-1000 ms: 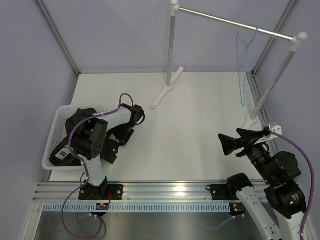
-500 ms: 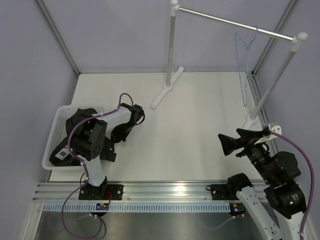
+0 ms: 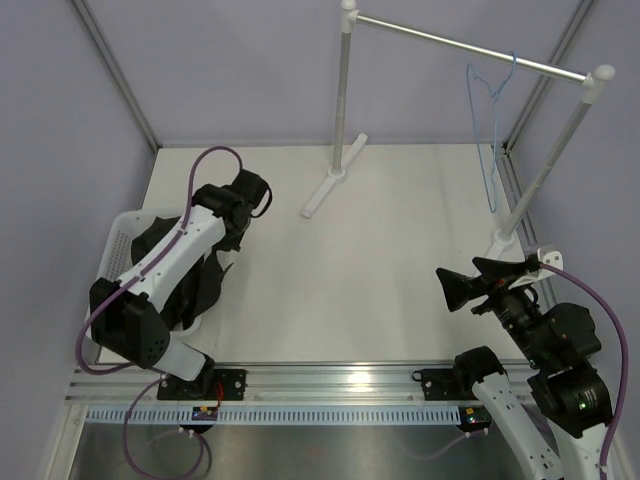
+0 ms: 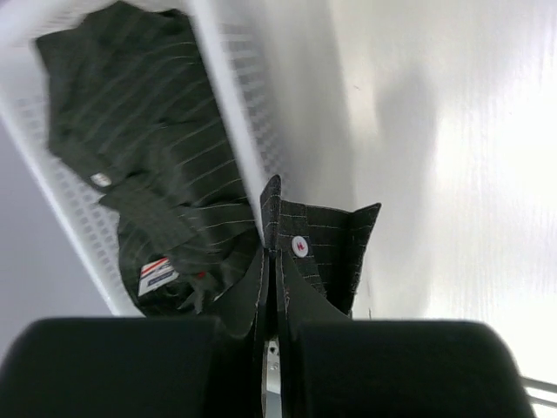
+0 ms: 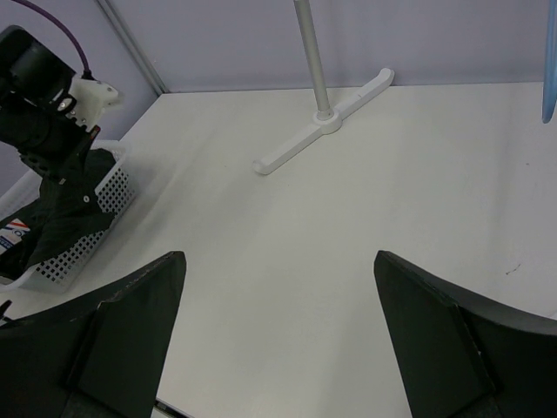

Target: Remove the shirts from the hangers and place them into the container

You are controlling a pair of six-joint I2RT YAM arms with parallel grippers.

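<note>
At the left edge of the top view we count one black pinstriped shirt. Most of it lies bunched inside the one white mesh basket on the left side of the desk.

Through the left wrist camera, the shirt fills the basket in the upper left of the frame. One striped label shows toward the lower left. One sleeve end rises over the basket's right wall, and its cuff, with one white button, sits at the centre of the frame.

We see the left pincer clenched on that cloth. Its two black fingers are pressed together at the bottom of the frame, with the fabric nipped between them. In the top view the left pincer hangs by the basket's upper right corner. The right wrist camera shows it at the left edge, with dark cloth hanging from it against the basket.

Farther out, in the upper right of the top view, one light-blue wire hanger hangs by its hook from the one silver rail, well apart from the basket. That rail rests on two posts.

At the lower right, the right pincer is released. From its own camera, the two fingers of the right pincer fill the bottom corners of the frame, and only desk shows between them.
</note>
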